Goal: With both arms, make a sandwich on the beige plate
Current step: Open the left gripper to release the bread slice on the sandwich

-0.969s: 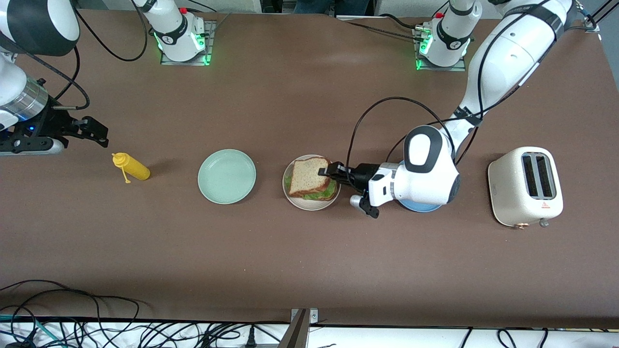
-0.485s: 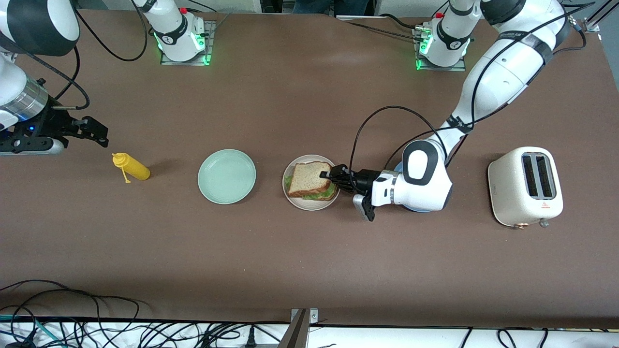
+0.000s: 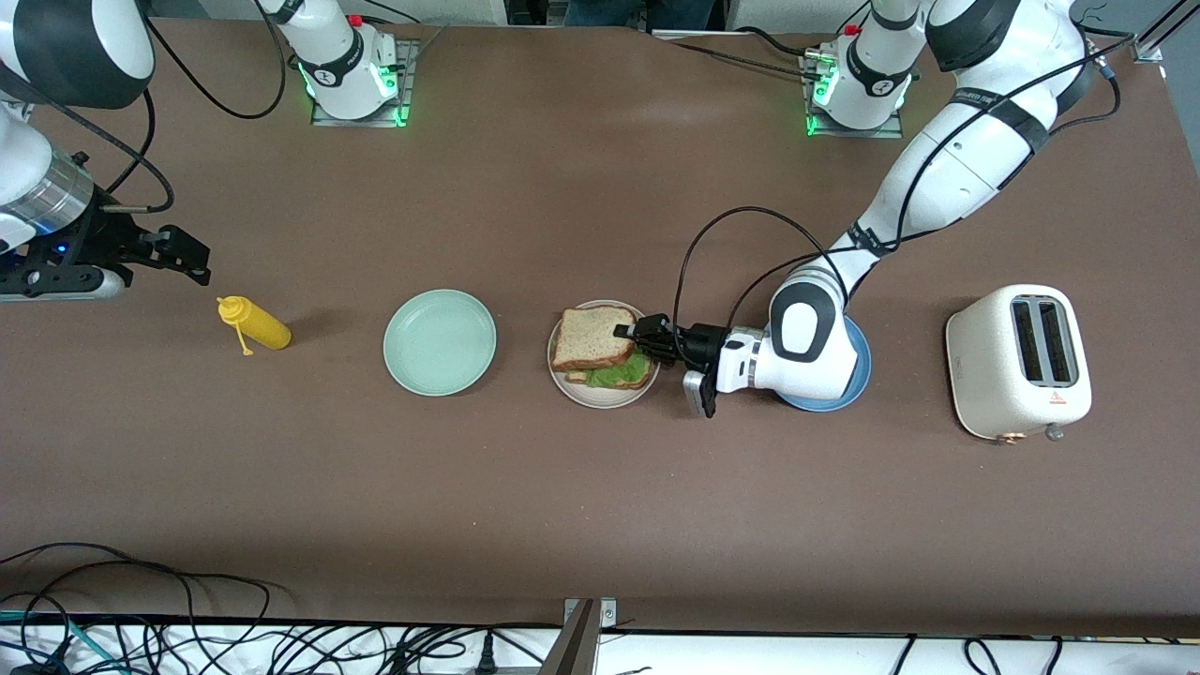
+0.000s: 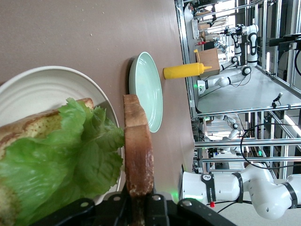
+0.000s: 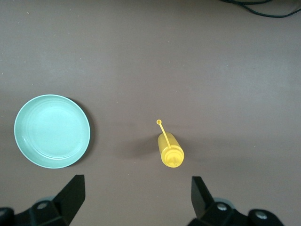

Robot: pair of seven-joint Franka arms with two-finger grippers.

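Release is the step in hand, by my reading: the left gripper [image 3: 643,335], low over the edge of the beige plate [image 3: 600,397] on the side toward the left arm's end of the table, still appears to pinch the crust edge of the top bread slice [image 3: 592,338], which sits tipped over the lettuce [image 3: 621,375] and the bottom slice [image 4: 33,134] of the sandwich rather than flat on them. To do this well, the slice should be lowered until it lies square over the lettuce, then the fingers parted only a little and drawn back toward the blue plate [image 3: 858,375] without dragging the bread off the stack. The right gripper [image 3: 183,253] waits with its fingers spread wide, in the air well apart from the beige plate, past the mint green plate [image 3: 440,342] and above the yellow squeeze bottle [image 3: 255,324]. Hidden things matter here: the left wrist view cuts off the fingertips at the crust, so how firmly the slice is held cannot be judged; the bottom slice is mostly covered by lettuce; the left arm's wrist covers much of the blue plate, and the toaster [image 3: 1020,361] slots look dark, their contents unclear
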